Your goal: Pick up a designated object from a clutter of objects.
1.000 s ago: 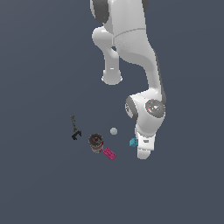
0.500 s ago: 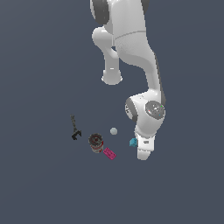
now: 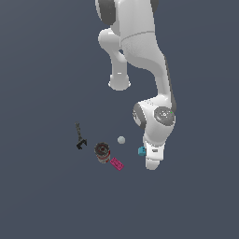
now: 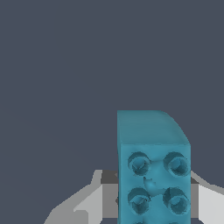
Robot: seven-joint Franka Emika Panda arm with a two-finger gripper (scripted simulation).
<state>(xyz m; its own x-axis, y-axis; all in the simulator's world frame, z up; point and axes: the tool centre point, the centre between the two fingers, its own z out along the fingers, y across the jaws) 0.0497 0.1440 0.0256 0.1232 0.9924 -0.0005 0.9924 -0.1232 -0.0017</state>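
Observation:
The cyan studded brick [image 4: 153, 175] is low in the wrist view, standing between my gripper's [image 4: 153, 208] two fingers, with a light grey finger [image 4: 89, 203] against one side and the other finger [image 4: 208, 199] against the opposite side. The gripper looks shut on it. In the exterior view the gripper [image 3: 151, 162] points down at the floor, and only a small corner of the cyan brick [image 3: 141, 150] shows at the hand's left edge. The rest of the clutter lies to the exterior view's left of the hand.
A small white ball [image 3: 121, 139], a dark round can [image 3: 101, 150], a flat magenta-pink brick [image 3: 116, 163] and a black wrench-like tool [image 3: 80, 137] lie on the dark grey floor. The arm's base [image 3: 119, 83] stands behind them.

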